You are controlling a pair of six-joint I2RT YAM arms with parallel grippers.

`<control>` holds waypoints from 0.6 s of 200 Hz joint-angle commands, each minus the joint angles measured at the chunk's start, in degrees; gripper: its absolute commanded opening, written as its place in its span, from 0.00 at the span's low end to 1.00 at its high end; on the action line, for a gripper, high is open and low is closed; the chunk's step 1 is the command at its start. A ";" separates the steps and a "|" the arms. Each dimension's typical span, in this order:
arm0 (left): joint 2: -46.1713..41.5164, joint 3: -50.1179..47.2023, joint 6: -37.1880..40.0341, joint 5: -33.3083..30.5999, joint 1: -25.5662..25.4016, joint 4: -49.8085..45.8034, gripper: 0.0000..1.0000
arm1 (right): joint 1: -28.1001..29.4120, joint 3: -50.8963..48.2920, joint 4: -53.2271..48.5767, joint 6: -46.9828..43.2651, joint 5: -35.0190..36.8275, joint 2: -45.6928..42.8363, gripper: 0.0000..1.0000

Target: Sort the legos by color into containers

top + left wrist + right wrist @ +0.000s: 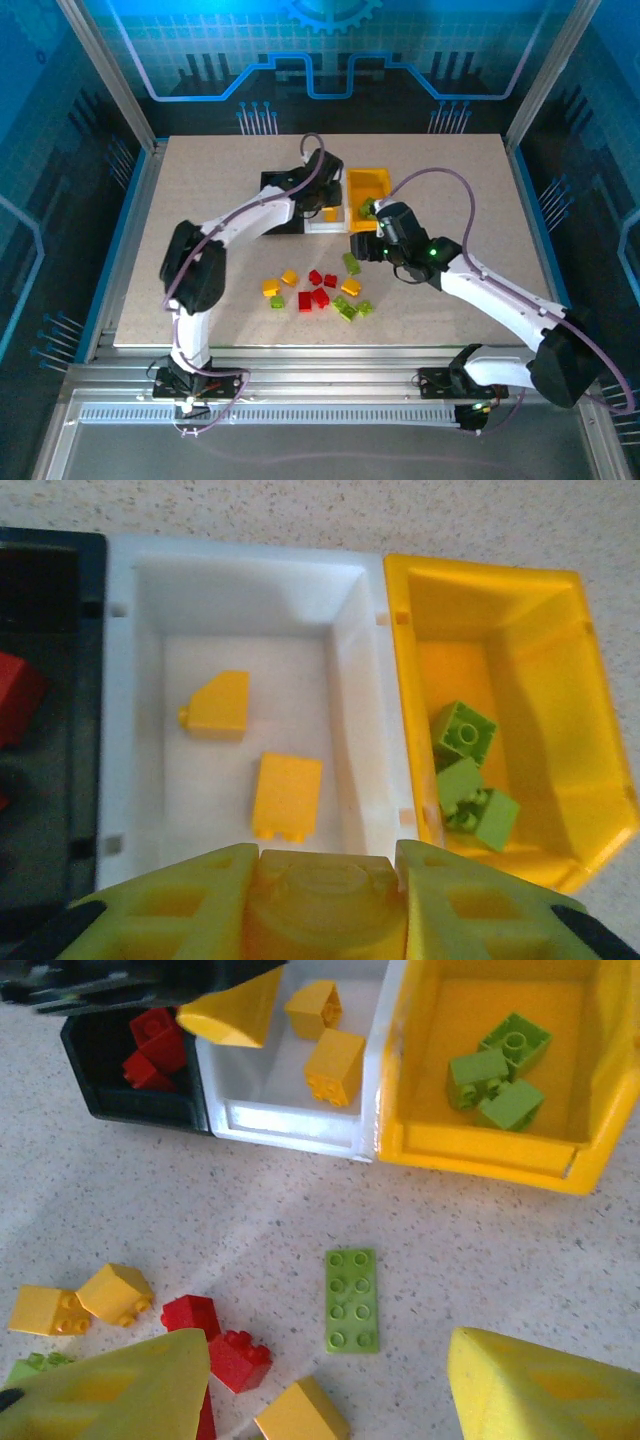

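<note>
My left gripper (325, 880) hangs over the white container (250, 565), opening around a yellow lego (325, 905) between its fingers. Two yellow legos (287, 795) lie in that container. The yellow container (560, 730) to its right holds three green legos (465, 730), and the black container (60, 780) to its left holds red legos (18, 695). My right gripper (325, 1360) stands open well above the table, with a flat green lego plate (352, 1300) lying between and ahead of its fingers, untouched. From above, the left gripper (330, 208) and right gripper (362, 245) are close together by the containers.
Loose legos lie scattered on the table (200, 300) in front of the containers: yellow ones (115, 1292), red ones (190, 1315) and green ones (348, 310). The red and yellow ones sit well below my right gripper's left finger (130, 1390). The left arm (240, 220) reaches across the table's middle.
</note>
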 commanded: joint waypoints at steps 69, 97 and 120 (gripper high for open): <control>4.16 7.70 0.84 0.13 -0.15 -4.06 0.72 | -0.85 -1.43 -5.55 2.49 -3.16 -1.94 0.70; -5.14 -1.03 -1.50 2.80 -1.24 0.68 0.92 | -0.77 -0.87 -6.62 2.27 -5.47 2.55 0.70; -14.23 -12.43 -3.58 4.70 -2.28 5.44 0.99 | -0.20 1.09 -6.21 1.76 -6.41 9.44 0.71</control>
